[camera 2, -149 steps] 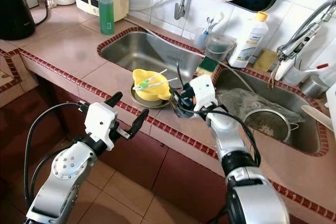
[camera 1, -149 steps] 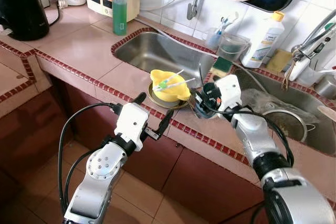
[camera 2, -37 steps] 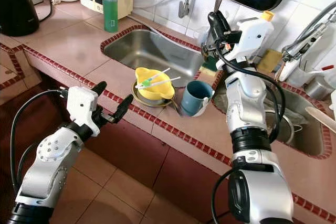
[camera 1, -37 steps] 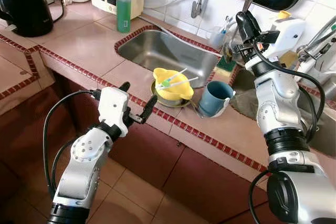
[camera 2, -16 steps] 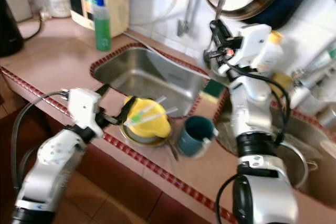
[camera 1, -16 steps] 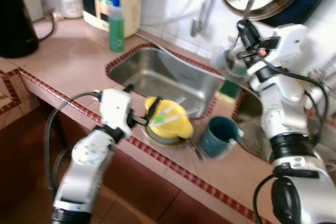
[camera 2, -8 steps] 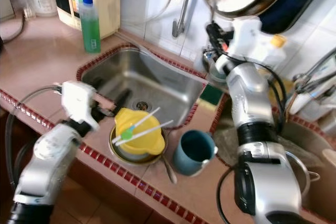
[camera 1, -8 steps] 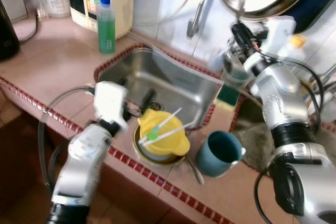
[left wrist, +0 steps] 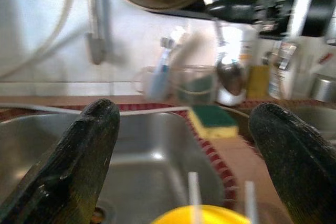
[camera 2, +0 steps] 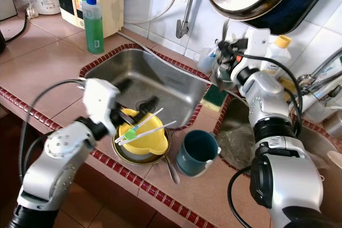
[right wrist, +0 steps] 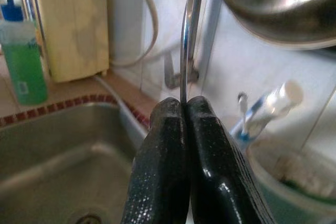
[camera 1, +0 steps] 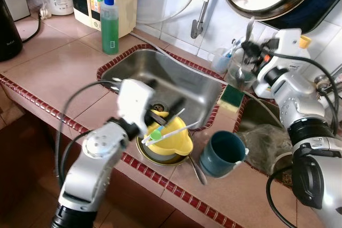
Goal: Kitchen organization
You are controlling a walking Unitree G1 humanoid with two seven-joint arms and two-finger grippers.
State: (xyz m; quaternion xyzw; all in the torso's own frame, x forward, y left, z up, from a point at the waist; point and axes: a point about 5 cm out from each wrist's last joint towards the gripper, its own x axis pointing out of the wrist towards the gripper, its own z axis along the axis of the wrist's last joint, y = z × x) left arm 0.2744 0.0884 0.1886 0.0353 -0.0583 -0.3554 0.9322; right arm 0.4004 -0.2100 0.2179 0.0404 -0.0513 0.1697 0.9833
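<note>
Counter: I had the robot at a tiled kitchen counter (camera 1: pixel 53 73) with two steel sinks (camera 1: pixel 176 81) under a white-tiled wall.
Right hand: my right hand (camera 2: pixel 224 44) was up by the wall, fingers pressed together on the handle of a spoon (right wrist: pixel 187 30), which I judged was headed away from the clear cup (camera 1: pixel 239 73) beside it, toward my left hand.
Spoon: thin, shiny metal, held upright, bowl end down by the cup's rim.
Left hand: my left hand (camera 1: pixel 163 105) hung spread over the yellow bowl (camera 1: pixel 168 137), gripping nothing.
Bowl: on a plate at the counter edge, two plastic sticks across it, a blue mug (camera 1: pixel 223 155) just beside.
</note>
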